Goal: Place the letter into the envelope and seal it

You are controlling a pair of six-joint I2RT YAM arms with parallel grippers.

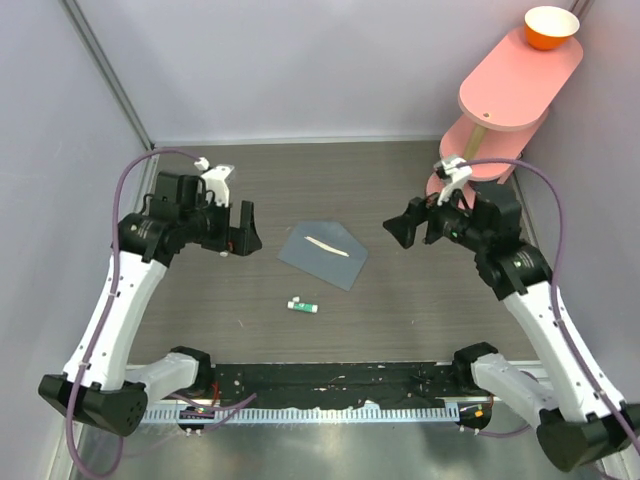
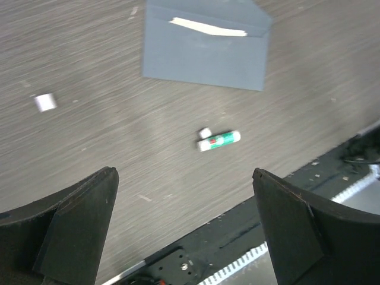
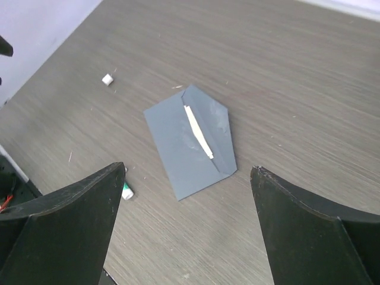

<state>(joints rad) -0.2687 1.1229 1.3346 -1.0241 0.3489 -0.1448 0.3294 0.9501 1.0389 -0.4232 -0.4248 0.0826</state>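
Hovering over the counter (image 1: 420, 305), my left claw (image 1: 232, 238) and right claw (image 1: 405, 230) both gape wide, empty. I judge the job nearly done: the envelope (image 1: 322, 255) lies flat between them, flap still open, no loose letter in sight, glue stick (image 1: 303, 306) just beside it.

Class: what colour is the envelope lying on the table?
The envelope is slate blue-grey, clearest in the right wrist view.
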